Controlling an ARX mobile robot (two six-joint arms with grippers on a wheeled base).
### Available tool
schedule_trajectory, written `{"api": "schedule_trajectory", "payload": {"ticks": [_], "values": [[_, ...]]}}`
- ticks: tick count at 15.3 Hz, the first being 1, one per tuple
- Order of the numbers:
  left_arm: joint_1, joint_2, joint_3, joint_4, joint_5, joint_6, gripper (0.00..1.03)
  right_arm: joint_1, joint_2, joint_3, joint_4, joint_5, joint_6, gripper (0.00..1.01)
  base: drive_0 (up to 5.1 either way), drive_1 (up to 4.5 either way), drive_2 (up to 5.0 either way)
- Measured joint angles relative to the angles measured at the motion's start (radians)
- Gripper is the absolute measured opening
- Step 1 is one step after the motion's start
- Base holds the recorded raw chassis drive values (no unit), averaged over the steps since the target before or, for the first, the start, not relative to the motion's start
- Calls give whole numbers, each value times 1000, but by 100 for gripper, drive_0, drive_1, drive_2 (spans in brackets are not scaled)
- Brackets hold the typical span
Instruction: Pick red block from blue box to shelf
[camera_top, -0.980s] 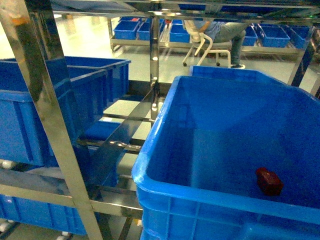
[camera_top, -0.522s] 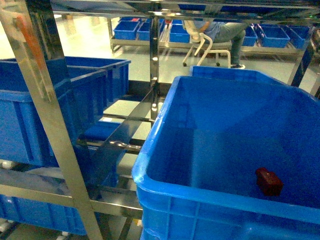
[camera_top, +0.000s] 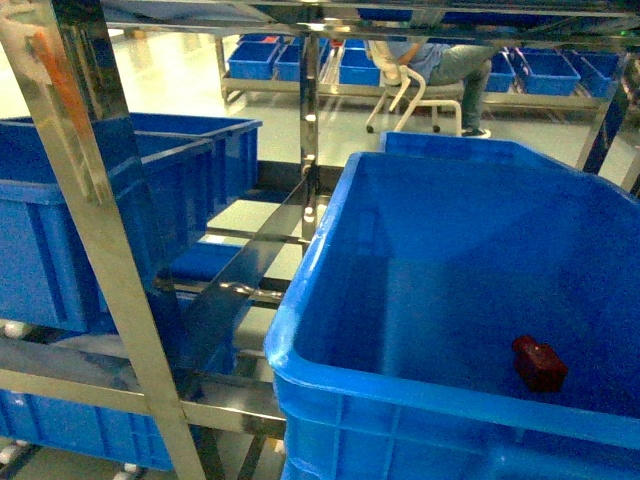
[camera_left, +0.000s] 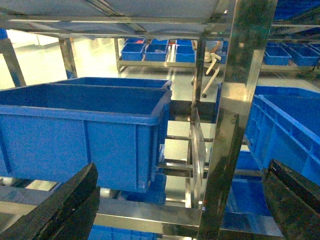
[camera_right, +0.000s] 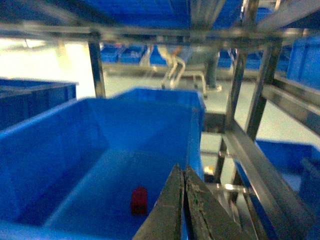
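Note:
The red block (camera_top: 539, 363) lies on the floor of the big blue box (camera_top: 300, 300), near its front right corner. In the right wrist view the red block (camera_right: 139, 200) sits low in the blue box (camera_right: 50, 160), left of my right gripper (camera_right: 182, 169), whose dark fingers are pressed together with nothing between them, above the box's right wall. My left gripper (camera_left: 180, 205) stands wide open and empty in front of a shelf (camera_left: 240, 100) upright. The steel shelf (camera_top: 100, 250) frames the box. Neither gripper shows in the head view.
Deep blue crates (camera_top: 100, 200) stand on the shelf to the left, and one of those crates (camera_left: 85, 120) fills the left part of the left wrist view. Behind, a person sits on a white chair (camera_top: 430, 90) in front of a low rack of more crates (camera_top: 270, 60).

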Motion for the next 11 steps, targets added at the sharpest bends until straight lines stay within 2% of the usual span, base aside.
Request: {"api": "schedule_trajectory", "payload": {"ticks": [4,11], "values": [[0,0,0,0,1,0,98,0,-13,0,4,0,0,3,0,0,0],[0,0,0,0,1,0,98,0,-13,0,5,0,0,90,0,0,0]]}}
